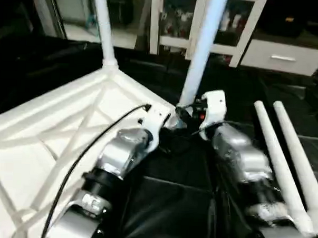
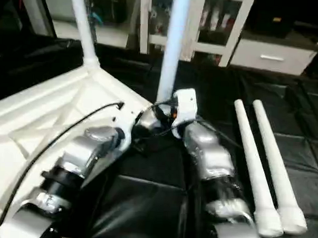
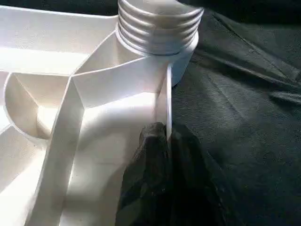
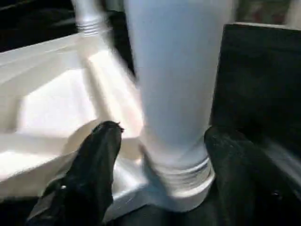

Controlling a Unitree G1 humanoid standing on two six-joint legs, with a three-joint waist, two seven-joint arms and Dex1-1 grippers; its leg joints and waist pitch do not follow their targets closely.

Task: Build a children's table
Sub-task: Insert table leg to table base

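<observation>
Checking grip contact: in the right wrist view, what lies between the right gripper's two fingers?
The upright leg stands between the right gripper's fingers, just above its threaded base at the tabletop corner; a gap shows only on the left.

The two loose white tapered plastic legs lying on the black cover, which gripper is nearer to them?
Right. The right gripper straddles the base of an upright leg, on the side toward the two loose white tapered plastic legs; the left gripper pinches the white ribbed tabletop's edge, farther away.

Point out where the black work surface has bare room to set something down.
Bare black cover lies between the two silver forearms, and more between the right forearm and the two loose white tapered legs. It is crowded at the white ribbed tabletop's near corner, where both hands meet the upright leg.
</observation>
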